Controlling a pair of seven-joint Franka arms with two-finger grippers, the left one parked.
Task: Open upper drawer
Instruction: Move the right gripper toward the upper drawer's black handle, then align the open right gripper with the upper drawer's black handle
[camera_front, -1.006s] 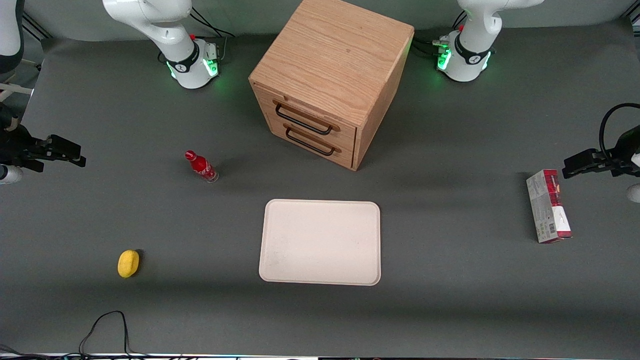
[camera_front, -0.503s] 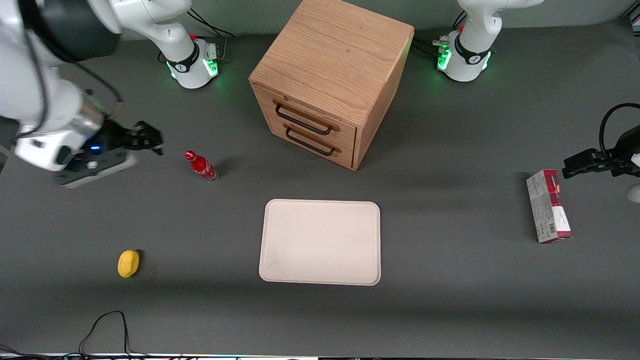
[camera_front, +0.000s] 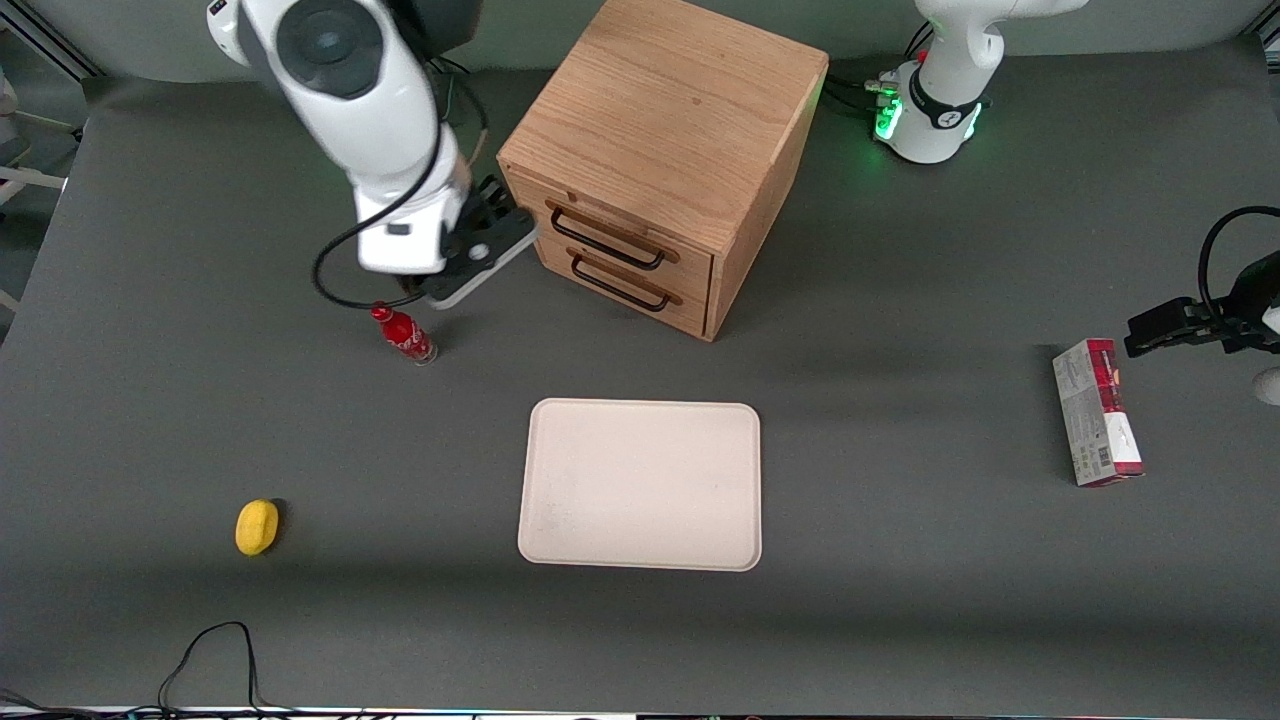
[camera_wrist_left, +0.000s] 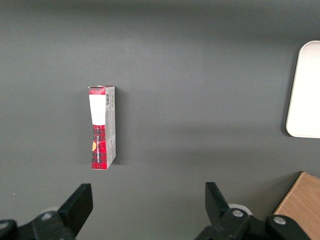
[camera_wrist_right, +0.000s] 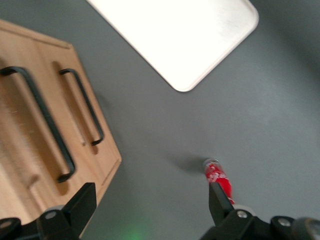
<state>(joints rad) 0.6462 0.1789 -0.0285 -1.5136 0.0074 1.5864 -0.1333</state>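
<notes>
The wooden cabinet (camera_front: 662, 150) stands on the dark grey table (camera_front: 900, 560) between the two arm bases, its front turned toward the working arm's end of the table. The upper drawer (camera_front: 620, 230) is flush with the cabinet front, its black wire handle (camera_front: 607, 241) standing out from the wood. The lower drawer (camera_front: 625, 280) beneath it is likewise flush.

The gripper (camera_front: 503, 212) hangs in the air just beside the front corner of the cabinet, above the level of the upper drawer, touching neither drawer nor handle. The wrist view shows its two fingers (camera_wrist_right: 80, 205) spread wide apart with nothing between them.

A small red bottle (camera_front: 403, 333) stands on the table nearer the front camera than the gripper, close under the arm's wrist. A cream tray (camera_front: 640, 484) lies flat in front of the cabinet, nearer the camera. A yellow lemon (camera_front: 257, 526) rests toward the working arm's end. A red and white carton (camera_front: 1096, 412) lies toward the parked arm's end.
</notes>
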